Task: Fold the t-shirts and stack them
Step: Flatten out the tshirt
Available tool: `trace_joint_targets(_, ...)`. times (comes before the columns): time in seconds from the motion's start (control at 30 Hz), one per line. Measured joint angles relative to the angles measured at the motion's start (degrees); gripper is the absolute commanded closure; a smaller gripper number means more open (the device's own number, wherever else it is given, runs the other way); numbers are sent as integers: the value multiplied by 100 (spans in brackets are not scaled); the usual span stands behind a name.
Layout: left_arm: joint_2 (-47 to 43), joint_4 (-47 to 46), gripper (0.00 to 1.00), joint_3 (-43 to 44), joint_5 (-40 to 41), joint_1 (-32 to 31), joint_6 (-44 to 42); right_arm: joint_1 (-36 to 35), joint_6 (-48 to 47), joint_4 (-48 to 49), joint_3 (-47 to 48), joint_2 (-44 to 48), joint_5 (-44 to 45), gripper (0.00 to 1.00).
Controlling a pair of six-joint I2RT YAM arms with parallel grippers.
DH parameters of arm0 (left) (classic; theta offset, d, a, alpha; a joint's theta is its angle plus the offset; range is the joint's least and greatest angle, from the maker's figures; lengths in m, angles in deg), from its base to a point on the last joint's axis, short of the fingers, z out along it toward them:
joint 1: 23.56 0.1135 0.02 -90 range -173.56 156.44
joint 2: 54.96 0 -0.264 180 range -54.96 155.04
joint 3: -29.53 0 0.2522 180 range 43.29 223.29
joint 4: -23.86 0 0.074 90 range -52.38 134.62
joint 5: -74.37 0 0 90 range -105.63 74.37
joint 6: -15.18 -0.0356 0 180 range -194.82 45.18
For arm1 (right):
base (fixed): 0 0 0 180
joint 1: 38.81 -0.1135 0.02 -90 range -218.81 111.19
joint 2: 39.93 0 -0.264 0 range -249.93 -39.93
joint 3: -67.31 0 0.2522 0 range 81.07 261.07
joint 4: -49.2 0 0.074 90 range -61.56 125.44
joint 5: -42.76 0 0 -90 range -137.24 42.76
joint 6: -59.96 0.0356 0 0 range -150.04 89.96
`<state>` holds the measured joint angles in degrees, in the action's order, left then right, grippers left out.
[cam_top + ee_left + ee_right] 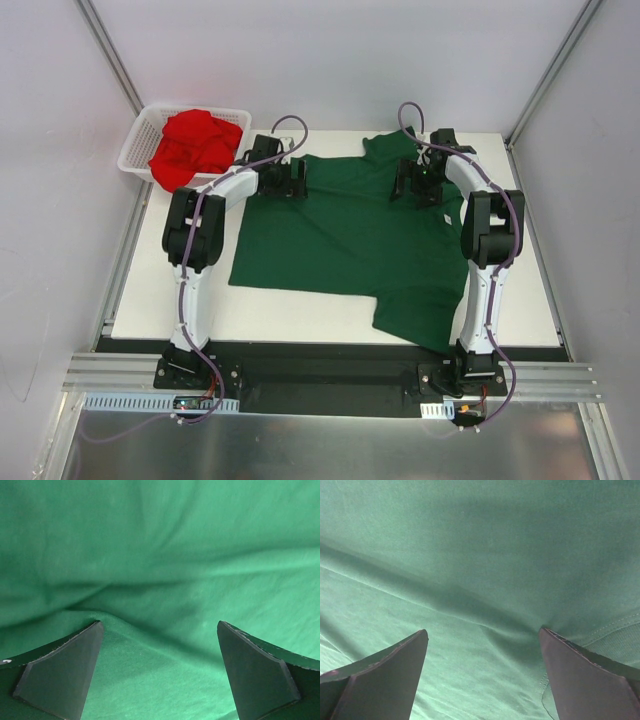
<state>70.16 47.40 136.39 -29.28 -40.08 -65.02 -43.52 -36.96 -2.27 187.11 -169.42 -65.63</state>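
The green t-shirt [340, 240] lay flat, unfolded, on the desk [300, 325]. The red t-shirt [195, 145] sat crumpled in the basket [135, 148] at the far-left corner. The left claw [290, 180] and right claw [412, 183] stood apart over the green cloth, holding nothing. All folding and stacking were still to be done.

Spread t-shirt [340, 240]: dark green, plain.
Crumpled t-shirt [195, 145]: bright red, plain.
Mesh basket [138, 145]: white.
Table top [300, 315]: white.
Left arm [190, 290], right arm [482, 300]: white shells, black joints.
Cables [290, 122]: pale purple.
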Motion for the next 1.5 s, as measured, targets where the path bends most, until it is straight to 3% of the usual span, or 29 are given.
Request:
trace_joint_targets(0.2,323,282,1,573,-116,7,-4,0,0,-2,0,0,-2,4)
trace_joint_targets(0.97,326,426,1,610,-284,138,-4,50,-17,-511,1213,-691,103,4)
trace_joint_targets(1.27,-535,697,1,-271,-299,162,11,74,11,-15,-433,437,116,4)
trace_joint_targets(1.5,-1764,782,1,-546,-476,162,109,13,24,35,-734,1335,140,4)
